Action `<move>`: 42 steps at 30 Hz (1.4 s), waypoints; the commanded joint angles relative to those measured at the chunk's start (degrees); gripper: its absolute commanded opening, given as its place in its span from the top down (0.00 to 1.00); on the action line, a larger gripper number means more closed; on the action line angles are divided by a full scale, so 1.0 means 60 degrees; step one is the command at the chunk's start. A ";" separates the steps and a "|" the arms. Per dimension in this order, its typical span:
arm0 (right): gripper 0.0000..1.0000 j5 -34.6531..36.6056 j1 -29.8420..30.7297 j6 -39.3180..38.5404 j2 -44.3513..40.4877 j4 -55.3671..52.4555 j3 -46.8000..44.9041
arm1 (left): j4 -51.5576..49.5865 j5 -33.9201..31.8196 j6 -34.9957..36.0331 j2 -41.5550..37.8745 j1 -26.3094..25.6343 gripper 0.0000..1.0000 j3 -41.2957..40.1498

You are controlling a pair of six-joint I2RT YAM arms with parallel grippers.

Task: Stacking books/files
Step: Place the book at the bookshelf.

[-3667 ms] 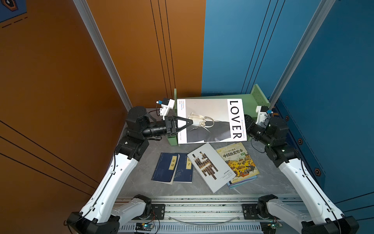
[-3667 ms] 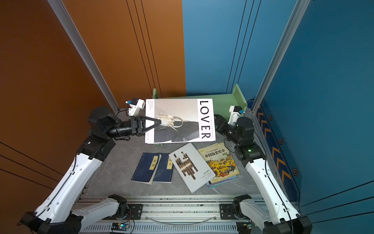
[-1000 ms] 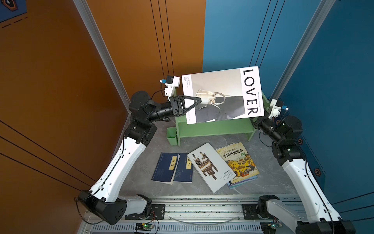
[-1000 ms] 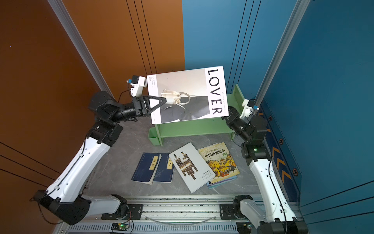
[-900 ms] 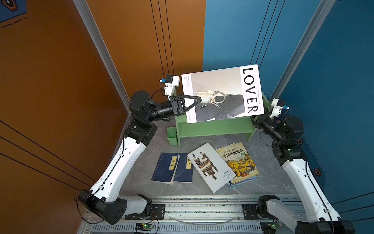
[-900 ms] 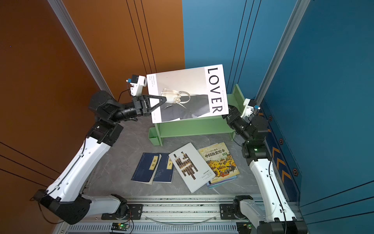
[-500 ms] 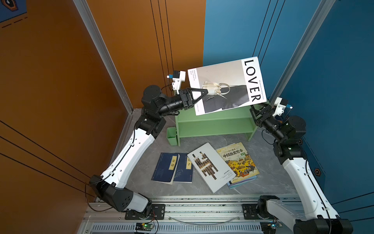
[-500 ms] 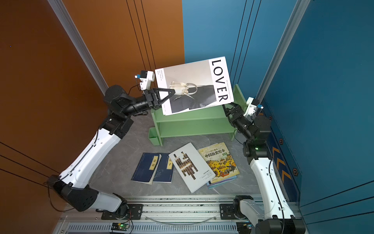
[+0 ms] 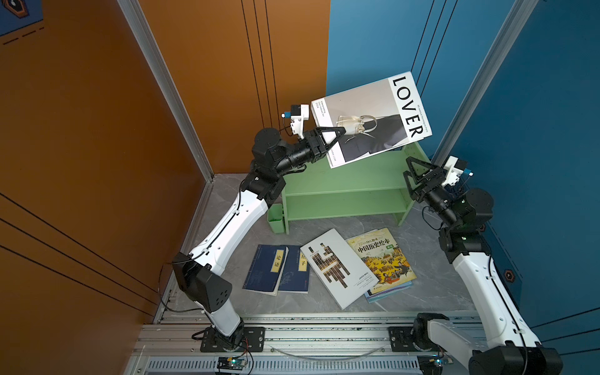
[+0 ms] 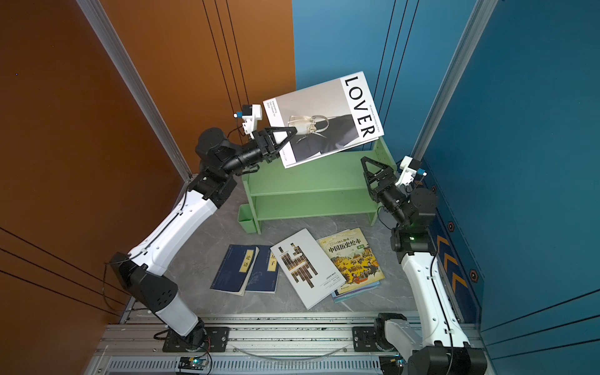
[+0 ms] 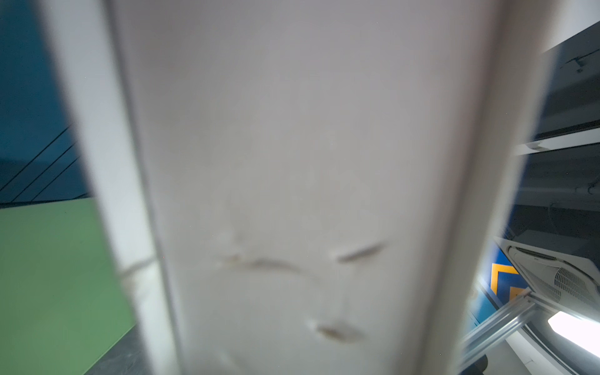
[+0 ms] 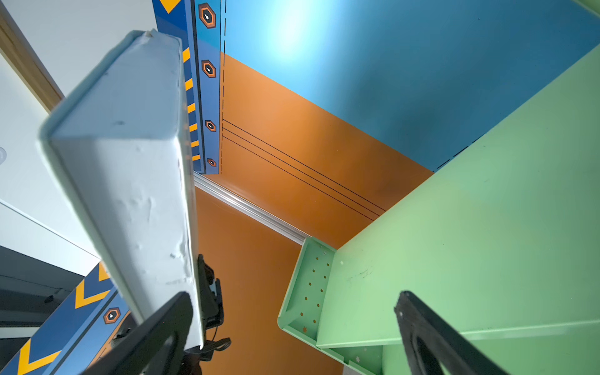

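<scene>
My left gripper [image 9: 337, 134] [image 10: 289, 133] is shut on the middle of the left edge of the thick white LOVER book [image 9: 373, 107] [image 10: 324, 107], which hangs tilted in the air above the green shelf [image 9: 341, 181]. Its white edge [image 11: 308, 162] fills the left wrist view and hides the jaws. My right gripper [image 9: 408, 168] [image 12: 292, 297] stands wide open by the shelf's right end, below the book's far corner [image 12: 130, 162], holding nothing. On the floor lie two navy books [image 9: 266, 269] [image 9: 297, 269], a white book with brown-black bars [image 9: 334, 266], and a yellow picture book [image 9: 383, 259] on a light-blue one [image 9: 393, 290].
A small green cup [image 9: 276, 220] hangs on the shelf's left end. Orange and blue walls [image 9: 292, 65] close in behind and on both sides. A metal rail [image 9: 308, 337] runs along the front, carrying both arm bases.
The left arm has carried the LOVER book up and toward the back right, tilting it more. The right gripper has risen slightly beside the shelf's end and stayed open.
</scene>
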 commanded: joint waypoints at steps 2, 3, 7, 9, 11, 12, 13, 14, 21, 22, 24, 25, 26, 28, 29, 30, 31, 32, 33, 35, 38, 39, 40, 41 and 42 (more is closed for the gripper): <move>0.00 -0.0305 -0.0189 0.0441 -0.0304 0.0520 -0.0280 | 0.1728 -0.0634 -0.0776 0.0566 -0.0118 0.86 0.0562; 0.00 -0.0268 -0.0272 0.0342 -0.0422 0.0312 -0.0281 | 0.1814 -0.0705 -0.0901 0.0710 -0.0109 0.86 0.0617; 0.00 -0.0044 -0.0390 0.0098 -0.0639 -0.0008 -0.0224 | 0.1931 -0.0867 -0.1133 0.0983 -0.0098 0.86 0.0692; 0.00 -0.0034 -0.0209 0.0295 -0.0460 0.0468 -0.0150 | 0.1931 -0.1038 -0.1195 0.0992 -0.0135 0.85 0.0574; 0.00 -0.0022 0.0214 0.0317 -0.0185 0.1113 -0.0001 | 0.1931 -0.1276 -0.1211 0.0969 -0.0183 0.85 0.0404; 0.00 0.0004 0.0510 0.0196 -0.0031 0.1349 0.0127 | 0.1931 -0.1427 -0.1186 0.0942 -0.0214 0.85 0.0322; 0.00 0.0069 0.0789 0.0017 0.0097 0.1385 0.0286 | 0.1917 -0.1552 -0.1152 0.0941 -0.0240 0.85 0.0265; 0.00 0.0179 0.1151 -0.0334 0.0232 0.1290 0.0508 | 0.1916 -0.1668 -0.1202 0.0932 -0.0263 0.85 0.0221; 0.00 0.0824 0.2645 -0.1609 0.1275 0.0910 0.1774 | 0.1916 -0.1843 -0.1426 0.1018 -0.0463 0.85 0.0202; 0.00 0.0825 0.2758 -0.1522 0.1459 0.1192 0.1859 | 0.1917 -0.1853 -0.1442 0.1014 -0.0500 0.85 0.0191; 0.00 0.0895 0.2922 -0.1402 0.1796 0.1535 0.2026 | 0.1917 -0.1856 -0.1490 0.0999 -0.0556 0.85 0.0173; 0.00 0.0995 0.3008 -0.1358 0.1956 0.1572 0.2105 | 0.1917 -0.1846 -0.1541 0.0999 -0.0591 0.84 0.0165; 0.00 0.1128 0.3066 -0.1327 0.2118 0.1566 0.2213 | 0.1924 -0.1868 -0.1572 0.0999 -0.0619 0.84 0.0145; 0.00 0.1264 0.3190 -0.1286 0.2364 0.1654 0.2365 | 0.1917 -0.1886 -0.1588 0.0972 -0.0687 0.84 0.0099; 0.01 0.1322 0.3238 -0.1231 0.2478 0.1724 0.2436 | 0.1918 -0.1886 -0.1580 0.0951 -0.0717 0.84 0.0086; 0.02 0.1375 0.3273 -0.1183 0.2553 0.1789 0.2459 | 0.1916 -0.1865 -0.1594 0.0943 -0.0720 0.84 0.0071; 0.04 0.1430 0.3317 -0.1153 0.2585 0.1865 0.2443 | 0.1909 -0.1848 -0.1634 0.0927 -0.0704 0.84 0.0056; 0.06 0.1488 0.3344 -0.1118 0.2584 0.1863 0.2426 | 0.1835 -0.1809 -0.1674 0.0899 -0.0679 0.84 0.0041; 0.06 0.1509 0.3345 -0.1130 0.2564 0.1784 0.2402 | 0.1707 -0.1737 -0.1709 0.0872 -0.0642 0.84 0.0055; 0.10 0.1578 0.3326 -0.1233 0.2448 0.1602 0.2300 | 0.1357 -0.1574 -0.1713 0.0761 -0.0516 0.84 0.0068; 0.13 0.1753 0.3336 -0.1428 0.2380 0.1306 0.2300 | 0.0631 -0.1370 -0.1455 0.0529 -0.0405 0.84 0.0074; 0.14 0.1774 0.3325 -0.1390 0.2409 0.1304 0.2324 | 0.0426 -0.1291 -0.1361 0.0470 -0.0412 0.84 0.0074; 0.15 0.1759 0.3329 -0.1313 0.2480 0.1378 0.2338 | 0.0202 -0.1228 -0.1256 0.0390 -0.0407 0.83 0.0080; 0.17 0.1708 0.3340 -0.1196 0.2581 0.1505 0.2355 | -0.0026 -0.1162 -0.1152 0.0317 -0.0412 0.83 0.0071; 0.18 0.1637 0.3360 -0.1041 0.2681 0.1617 0.2385 | -0.0190 -0.1118 -0.1079 0.0251 -0.0392 0.83 0.0057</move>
